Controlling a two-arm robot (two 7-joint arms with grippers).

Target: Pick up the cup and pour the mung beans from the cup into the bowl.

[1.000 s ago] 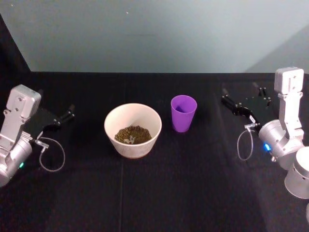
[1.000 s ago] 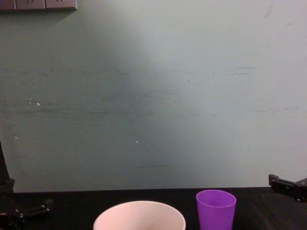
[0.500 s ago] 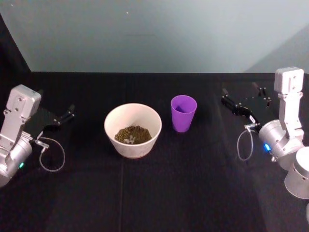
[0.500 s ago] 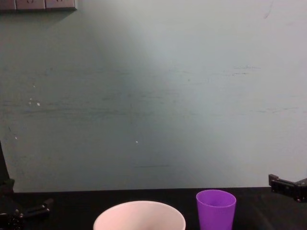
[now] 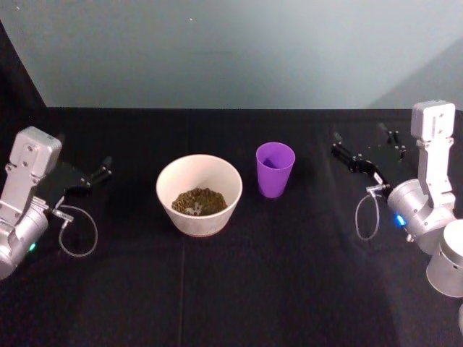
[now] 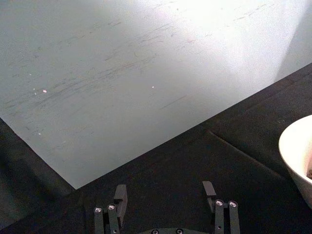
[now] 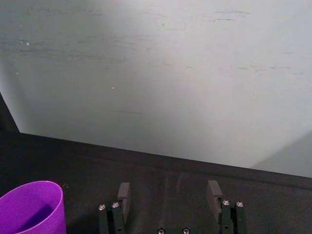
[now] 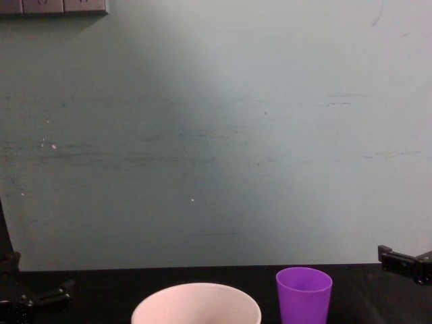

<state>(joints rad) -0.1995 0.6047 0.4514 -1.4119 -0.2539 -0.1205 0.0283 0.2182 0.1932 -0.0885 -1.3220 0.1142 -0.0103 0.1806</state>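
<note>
Nothing really moved since a second ago, maybe a hair of shift at the left jaws (image 5: 107, 168). Both sets spread wide, holding nothing, hovering just over the black surface (image 5: 239, 289). Purple cup (image 5: 275, 169) upright, well left of the right jaws (image 5: 359, 147), beside the bowl (image 5: 200, 194). Mung beans (image 5: 199, 201) already in the bowl, well right of the left jaws.

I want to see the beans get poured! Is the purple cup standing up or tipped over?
Standing up. The cup sits upright on the table, mouth up, beside the bowl, with no gripper touching it.
</note>
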